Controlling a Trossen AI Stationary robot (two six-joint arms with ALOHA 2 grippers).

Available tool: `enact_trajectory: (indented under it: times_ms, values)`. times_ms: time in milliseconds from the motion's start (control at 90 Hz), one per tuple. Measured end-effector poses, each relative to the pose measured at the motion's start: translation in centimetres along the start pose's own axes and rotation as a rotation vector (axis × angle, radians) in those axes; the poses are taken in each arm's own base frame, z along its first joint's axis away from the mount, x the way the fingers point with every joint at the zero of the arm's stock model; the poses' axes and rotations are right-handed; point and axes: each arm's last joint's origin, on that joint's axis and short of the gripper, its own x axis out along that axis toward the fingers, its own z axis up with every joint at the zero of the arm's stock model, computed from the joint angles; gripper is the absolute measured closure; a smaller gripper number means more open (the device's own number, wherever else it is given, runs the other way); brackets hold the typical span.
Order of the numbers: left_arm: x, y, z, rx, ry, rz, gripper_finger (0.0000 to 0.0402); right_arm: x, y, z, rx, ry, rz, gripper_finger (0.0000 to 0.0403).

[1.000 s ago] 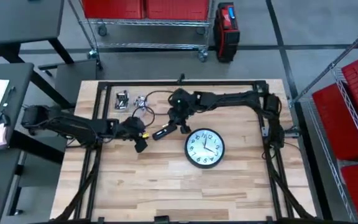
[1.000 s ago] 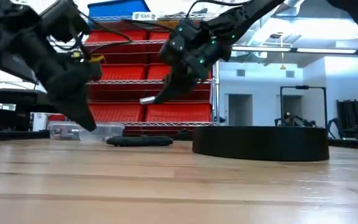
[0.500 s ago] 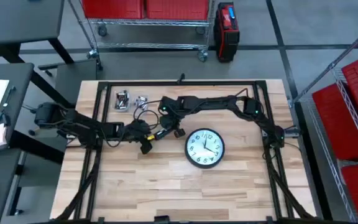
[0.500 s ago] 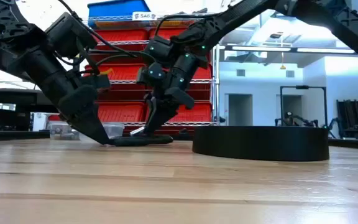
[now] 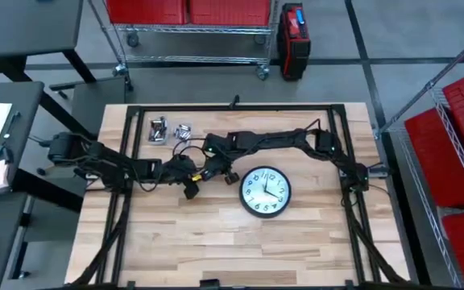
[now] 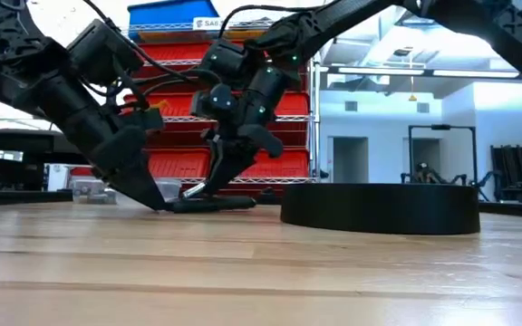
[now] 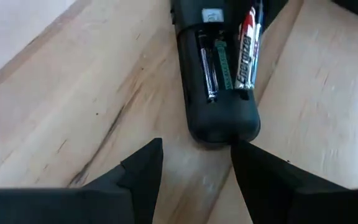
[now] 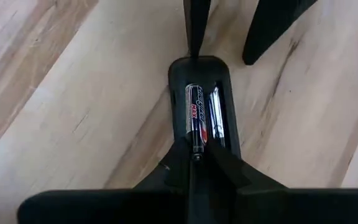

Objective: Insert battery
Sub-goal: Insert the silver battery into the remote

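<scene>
A black remote (image 7: 219, 74) lies back up on the wooden table, left of the clock, with its battery compartment open. A red, silver and black battery (image 8: 196, 115) lies in one slot; the other slot shows bare metal (image 8: 216, 112). My right gripper (image 8: 194, 163) comes down over the remote (image 5: 205, 171) from the far right and is shut on the battery. My left gripper (image 7: 194, 168) is open and low at the remote's near-left end (image 7: 222, 132), with its fingertips on the table (image 6: 152, 201). My right gripper pinches the battery's end nearest the gripper (image 8: 196, 152) between its two fingertips. The fingers slant down and lie along the battery. The battery rests lengthwise in the remote's slot. My left gripper has one fingertip (image 8: 194, 43) right at the remote's end; whether it touches, I cannot tell.
A round black wall clock (image 5: 265, 192) lies face up just right of the remote, and in the low view it is a low dark disc (image 6: 379, 208). Two small clear packs (image 5: 159, 129) (image 5: 184, 129) lie at the far left. Bare wood fills the near half.
My right gripper has gone down and toward the table's left edge with the battery, which has come from the air into the remote's slot. My left gripper has dropped to the table and shifted slightly right, to the remote's end.
</scene>
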Motion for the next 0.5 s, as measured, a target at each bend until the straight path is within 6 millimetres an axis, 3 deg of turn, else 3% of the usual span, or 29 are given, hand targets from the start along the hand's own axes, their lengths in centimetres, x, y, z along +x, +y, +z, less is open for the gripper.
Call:
enact_trajectory:
  times_ms: [256,500]
  values:
    - [0.0,0.0,0.0,-0.001,-0.003,0.000,0.0230,1.0,-0.2,-0.8,-0.044,0.026,0.015,0.0386]
    - [0.0,0.1,0.0,0.005,0.002,0.013,0.0230,-0.1,-0.7,-0.5,-0.073,0.079,0.004,0.0386]
